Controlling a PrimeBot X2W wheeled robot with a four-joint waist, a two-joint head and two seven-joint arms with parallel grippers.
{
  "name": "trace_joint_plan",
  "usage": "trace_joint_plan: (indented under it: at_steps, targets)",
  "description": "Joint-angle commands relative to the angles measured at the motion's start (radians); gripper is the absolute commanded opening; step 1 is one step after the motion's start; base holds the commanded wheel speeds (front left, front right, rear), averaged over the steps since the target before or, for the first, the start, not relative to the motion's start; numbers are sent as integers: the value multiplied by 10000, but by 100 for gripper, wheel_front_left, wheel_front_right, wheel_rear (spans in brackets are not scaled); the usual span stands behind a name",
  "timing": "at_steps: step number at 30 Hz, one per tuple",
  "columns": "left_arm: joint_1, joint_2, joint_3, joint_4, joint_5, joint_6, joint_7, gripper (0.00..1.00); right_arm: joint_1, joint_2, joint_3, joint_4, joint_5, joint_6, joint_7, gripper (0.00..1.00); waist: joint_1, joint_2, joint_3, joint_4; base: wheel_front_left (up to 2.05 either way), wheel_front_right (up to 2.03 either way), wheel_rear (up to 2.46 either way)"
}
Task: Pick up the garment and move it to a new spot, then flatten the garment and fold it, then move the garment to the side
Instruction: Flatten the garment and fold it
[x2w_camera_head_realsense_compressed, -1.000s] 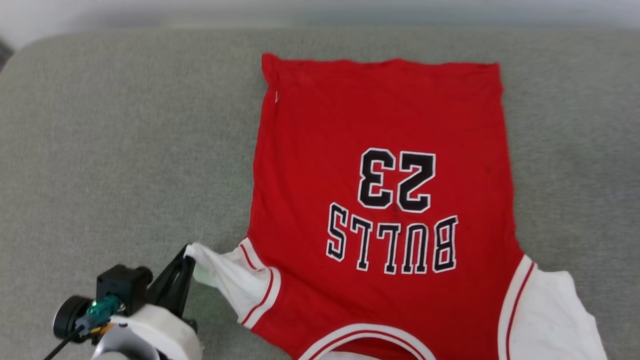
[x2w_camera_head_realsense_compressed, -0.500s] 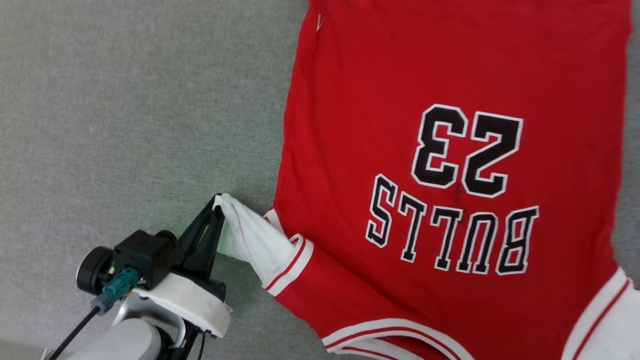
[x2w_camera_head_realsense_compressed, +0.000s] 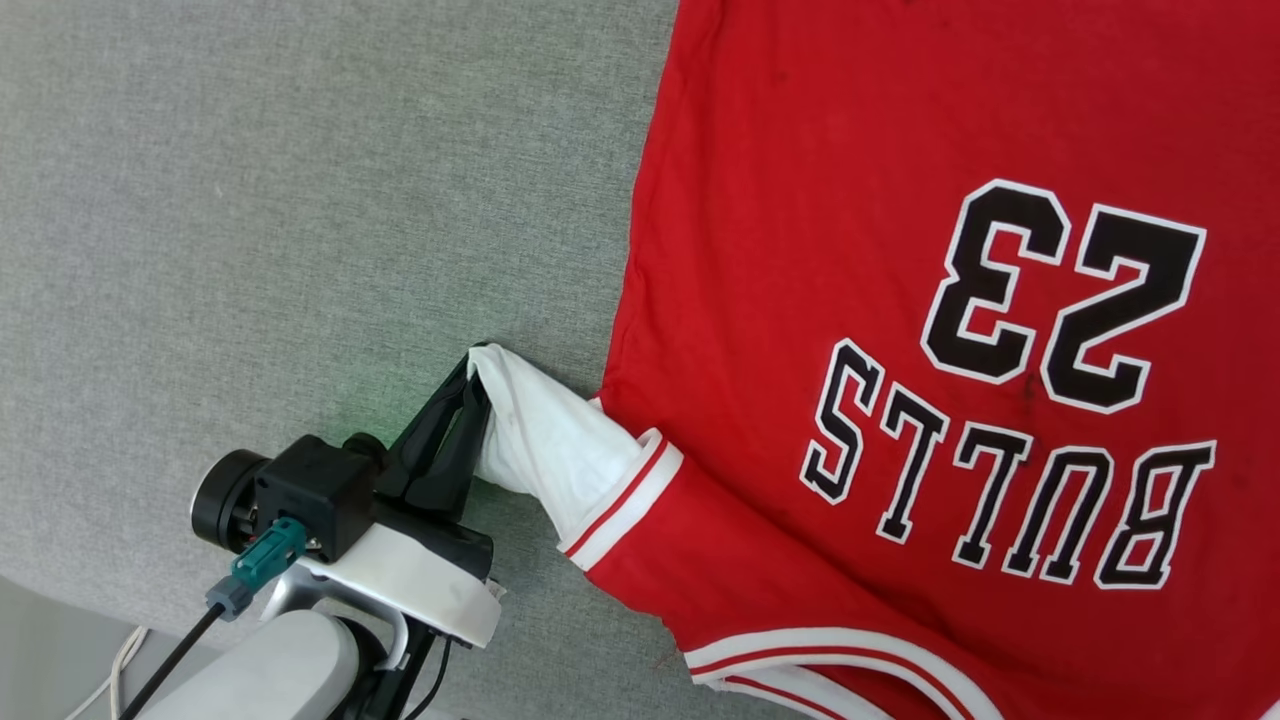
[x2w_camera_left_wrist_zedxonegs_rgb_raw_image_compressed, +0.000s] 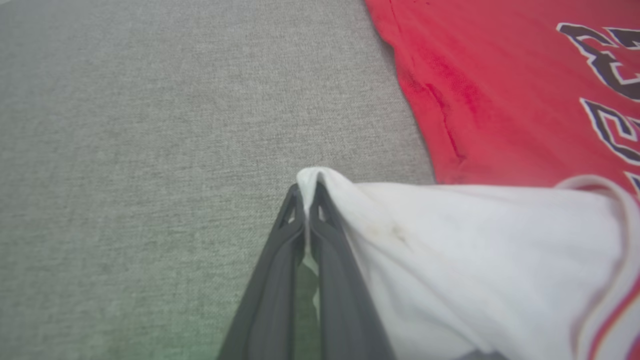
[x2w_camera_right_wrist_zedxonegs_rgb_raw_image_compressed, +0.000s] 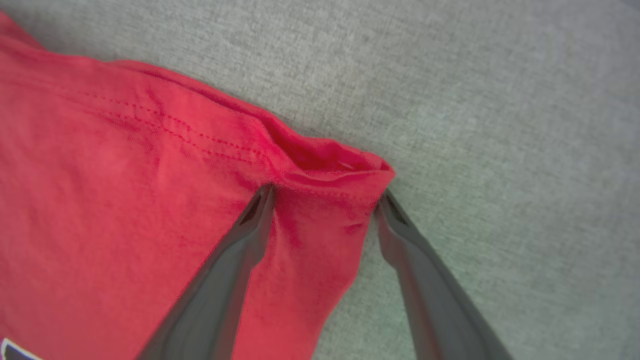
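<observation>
Head view: the garment (x2w_camera_head_realsense_compressed: 900, 150) lies spread, print side up, on the grey upholstered surface (x2w_camera_head_realsense_compressed: 300, 200). Landmark is its black number print (x2w_camera_head_realsense_compressed: 1065, 295). Well out from the print, past the garment's side edge, the left gripper (x2w_camera_head_realsense_compressed: 478, 362) is pinched tight on the tip of the white sleeve (x2w_camera_head_realsense_compressed: 545, 450). The sleeve is lifted and bunched into a cone, not flat.

Left wrist view: the fingers meet, with a fold of white cloth between the tips.

Right wrist view: the right gripper (x2w_camera_right_wrist_zedxonegs_rgb_raw_image_compressed: 326, 192) stands wide and holds nothing. Its fingers straddle a red hem corner (x2w_camera_right_wrist_zedxonegs_rgb_raw_image_compressed: 350, 165), on the side of the print away from the collar. The corner is puckered and the hem slightly rolled.

Judged step: flattening.
- Draw the sleeve straight away from the print, low over the surface, until the striped trim (x2w_camera_head_realsense_compressed: 625, 495) lies flat.
- Too hard a pull would likely drag the body and crease it around the print.
- Closing the right gripper on the hem corner first should give counter-tension.
</observation>
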Motion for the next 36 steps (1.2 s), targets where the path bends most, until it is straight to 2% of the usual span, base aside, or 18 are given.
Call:
trace_joint_plan:
  at_steps: [1,2,8,12,19,24,29,31,32,33,36]
  targets:
    - [-100,-65,72,80,76,-11,-22,0,1048,197,190,332,-79,-4,132,100,0,0,33,65,0,0,0]
    - [-69,-118,98,100,92,-31,-22,0,1096,175,137,283,-94,-4,143,0,0,0,10,56,0,0,0]
    - [238,-242,162,233,178,-93,-22,0,834,-18,-151,-264,-195,-4,-291,0,0,0,-599,-172,0,0,0]
    - [600,-150,302,356,113,-32,-24,0,917,-131,187,-758,158,-4,-648,0,0,0,-1313,-511,0,0,0]
    - [1418,60,468,327,-15,248,-23,0,2128,-1405,1338,-2278,1446,-4,-1169,0,0,0,-2649,-1228,0,0,0]
    - [2016,304,505,258,-172,510,12,0,3861,-2807,1650,-3665,2503,-4,-1699,0,0,0,-3406,-1662,0,0,0]
    - [2468,592,557,233,-278,690,44,0,6346,-4160,1374,-4707,3337,-4,-2238,0,0,0,-3894,-1978,0,0,0]
    - [2559,654,588,224,-316,709,43,0,6855,-4395,1250,-4850,3473,-4,-2356,0,0,0,-3959,-2039,0,0,0]
    - [2731,755,640,196,-371,786,39,0,7951,-4759,950,-4991,3683,-4,-2625,0,0,0,-4079,-2157,0,0,0]
    - [2731,755,640,196,-371,786,39,0,7951,-4759,950,-4991,3683,-4,-2625,0,0,0,-4079,-2157,0,0,0]
    - [2922,863,713,136,-435,855,33,0,9681,-5059,548,-4909,3976,-4,-2973,0,0,0,-4211,-2278,0,0,0]
